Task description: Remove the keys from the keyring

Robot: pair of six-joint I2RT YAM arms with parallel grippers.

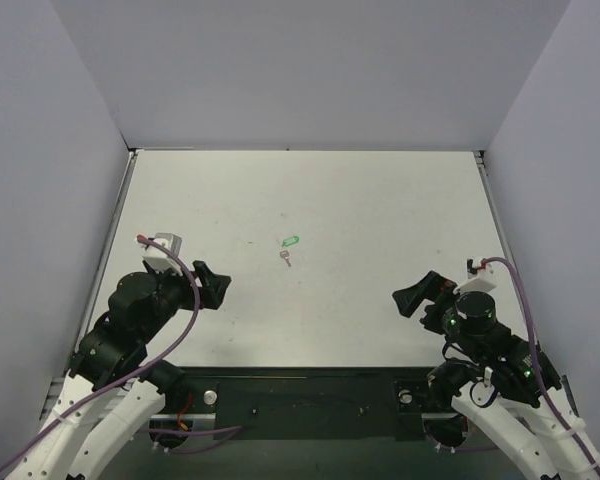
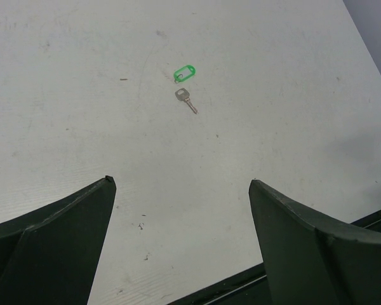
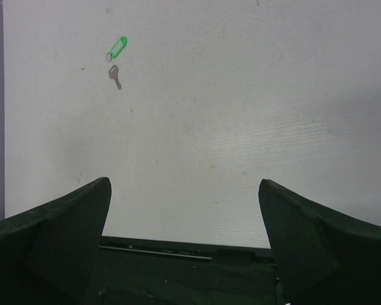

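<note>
A tiny silver-grey key (image 1: 286,257) lies on the white table just below the bright green keyring tag (image 1: 290,241); a small gap shows between them. Both show in the left wrist view, key (image 2: 186,100) and tag (image 2: 185,73), and in the right wrist view, key (image 3: 115,76) and tag (image 3: 117,47). My left gripper (image 1: 212,285) is open and empty at the near left, well away from them. My right gripper (image 1: 417,297) is open and empty at the near right.
The white table (image 1: 380,220) is walled by grey panels at the back and both sides. A dark base rail (image 1: 310,400) runs along the near edge between the two arm bases.
</note>
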